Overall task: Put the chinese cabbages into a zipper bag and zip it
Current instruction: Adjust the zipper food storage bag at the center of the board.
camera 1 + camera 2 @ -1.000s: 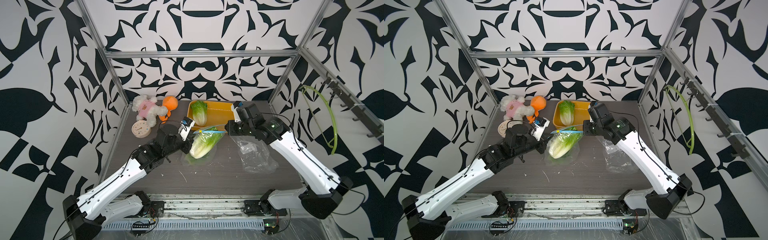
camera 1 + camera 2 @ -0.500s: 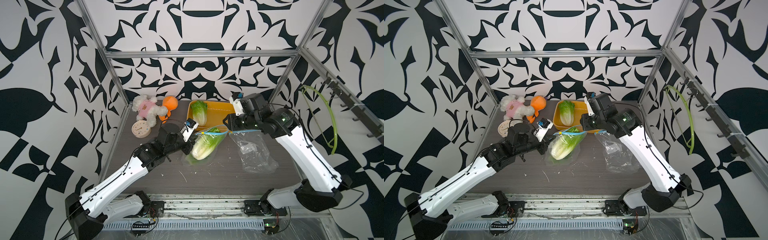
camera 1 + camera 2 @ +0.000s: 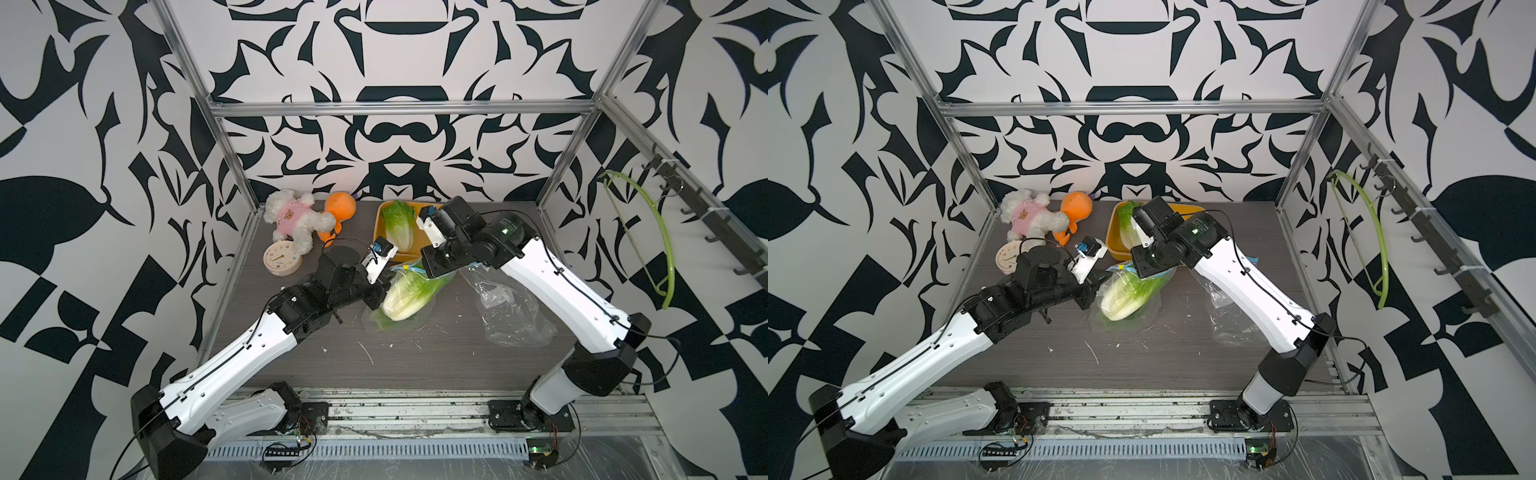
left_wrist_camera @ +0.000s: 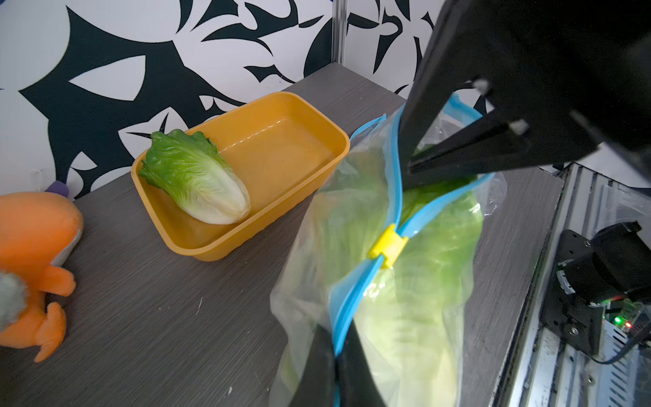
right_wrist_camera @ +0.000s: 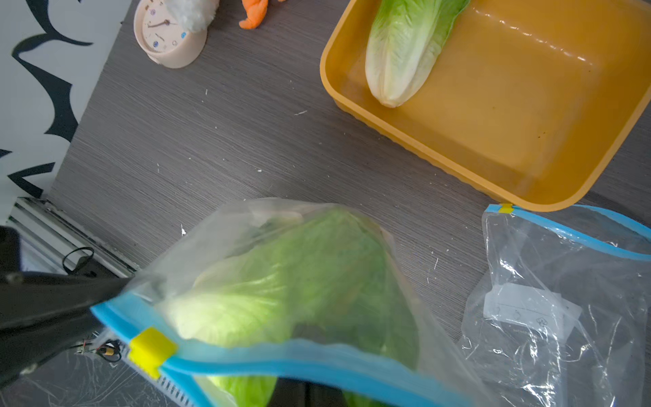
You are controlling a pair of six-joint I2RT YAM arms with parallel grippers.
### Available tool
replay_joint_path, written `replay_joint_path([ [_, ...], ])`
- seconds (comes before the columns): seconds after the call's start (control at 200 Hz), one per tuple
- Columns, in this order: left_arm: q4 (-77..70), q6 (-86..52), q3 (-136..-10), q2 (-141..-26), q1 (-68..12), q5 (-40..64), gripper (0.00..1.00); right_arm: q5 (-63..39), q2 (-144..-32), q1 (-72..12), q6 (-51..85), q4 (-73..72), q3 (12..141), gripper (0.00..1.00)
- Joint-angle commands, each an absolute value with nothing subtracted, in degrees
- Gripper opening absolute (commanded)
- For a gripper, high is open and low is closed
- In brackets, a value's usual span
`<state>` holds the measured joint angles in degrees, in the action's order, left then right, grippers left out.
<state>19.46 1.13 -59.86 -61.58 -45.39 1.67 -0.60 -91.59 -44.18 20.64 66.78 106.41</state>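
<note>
A clear zipper bag (image 3: 409, 320) with a blue zip strip lies mid-table, holding pale green chinese cabbage (image 3: 405, 293) (image 3: 1125, 295). How many heads it holds I cannot tell. Another chinese cabbage (image 3: 398, 226) (image 4: 197, 179) (image 5: 405, 45) lies in the yellow tray (image 3: 379, 232). My left gripper (image 4: 338, 338) is shut on one end of the blue strip. A yellow slider (image 4: 387, 246) (image 5: 149, 347) sits a short way along from it. My right gripper (image 4: 408, 172) (image 3: 432, 270) is shut inside the bag's open mouth, between the two sides of the strip.
A second, empty zipper bag (image 3: 511, 307) (image 5: 563, 299) lies crumpled on the right. A white plush (image 3: 293, 216), an orange plush (image 3: 338, 210) and a small round clock (image 3: 280, 262) sit at the back left. The tray's rim (image 5: 422, 150) lies just behind the filled bag.
The right gripper rose, then came down into the filled bag's mouth, and its jaws shut there. The left gripper kept its hold on the strip.
</note>
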Motion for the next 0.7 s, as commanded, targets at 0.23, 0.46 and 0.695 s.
replay_joint_path([
  [0.23, 16.48, -0.82, -62.66, -62.12, -45.18, 0.12, 0.0, 2.19, -88.67, -42.23, 20.36, 60.43, 95.93, 0.0],
  [0.46, 18.9, 2.73, -64.54, -63.0, -45.18, 5.0, 0.0, -3.91, -85.36, -41.84, 16.31, 57.44, 100.57, 0.18],
  [0.695, 23.43, 6.02, -68.41, -64.51, -45.17, 7.21, 0.0, -15.24, -81.26, -40.35, 2.47, 53.93, 104.21, 0.33],
])
